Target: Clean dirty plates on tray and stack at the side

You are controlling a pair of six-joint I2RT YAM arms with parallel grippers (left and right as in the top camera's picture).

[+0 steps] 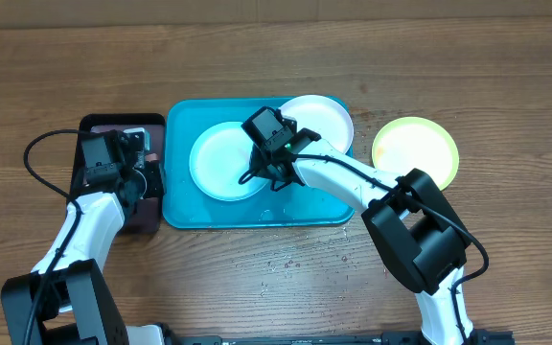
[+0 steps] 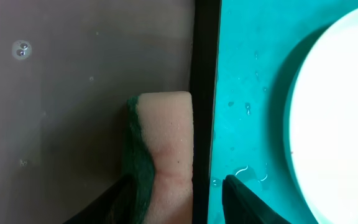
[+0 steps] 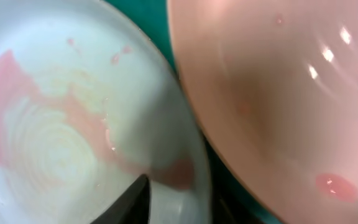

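Three plates are on my screens. The light blue plate lies flat inside the teal tray, left of its middle. The white plate sits at the tray's far right corner with its edge over the rim. The yellow-green plate rests on the bare bench, just to the right of the tray.

My right jaws hang over the tray between the blue and white plates. The right wrist camera shows red smears across the blue plate and a reddish drop on the white one. One dark finger shows over the blue plate's rim. I cannot tell whether these jaws are spread or pinching anything.

My left jaws are over the small black-rimmed tray, which stands against the teal tray's left side. They stand on either side of a sponge, which has a green scrub face and lies against the black rim. I cannot tell whether they press it.

Water droplets dot the bench in front of the tray.
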